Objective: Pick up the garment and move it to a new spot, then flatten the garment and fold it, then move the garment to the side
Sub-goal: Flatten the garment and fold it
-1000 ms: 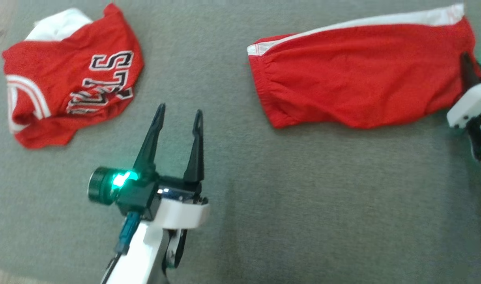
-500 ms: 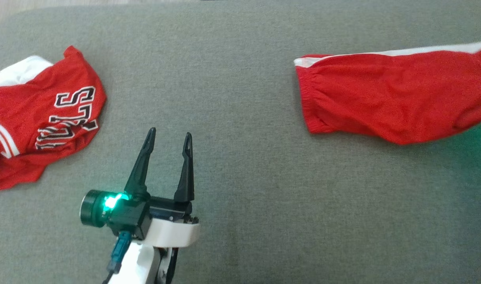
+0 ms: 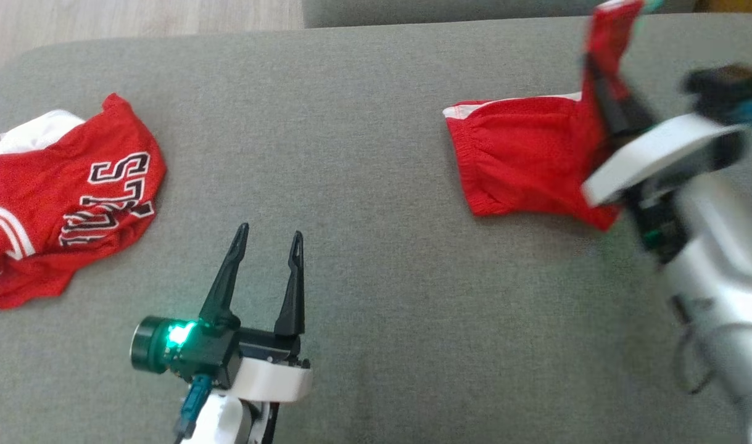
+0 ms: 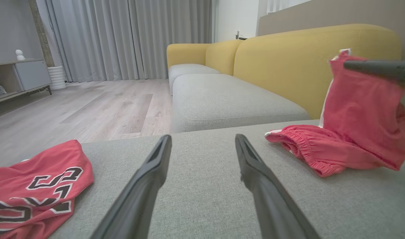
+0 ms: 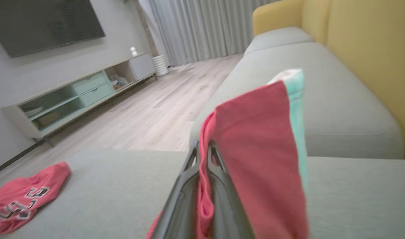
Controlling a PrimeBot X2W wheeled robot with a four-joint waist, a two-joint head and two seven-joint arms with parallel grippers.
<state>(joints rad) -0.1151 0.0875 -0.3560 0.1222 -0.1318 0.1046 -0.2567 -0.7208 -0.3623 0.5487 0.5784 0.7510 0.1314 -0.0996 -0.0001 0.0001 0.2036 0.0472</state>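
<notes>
Left pincer (image 3: 271, 230) spread, right pincer (image 5: 204, 146) clamped, raised

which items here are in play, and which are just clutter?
In play: red shorts; right gripper, shut on their raised end; grey cushion beneath.
Lying about: lettered red jersey; left gripper, open, idle; yellow sofa; TV cabinet.

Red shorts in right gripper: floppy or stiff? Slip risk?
Likely floppy: the red shorts drape from the right gripper while the waistband end lies bunched on the cushion. Probably light: thin cloth hanging from one pinch. Slip seems unlikely; cloth sits deep between the fingers.
</notes>
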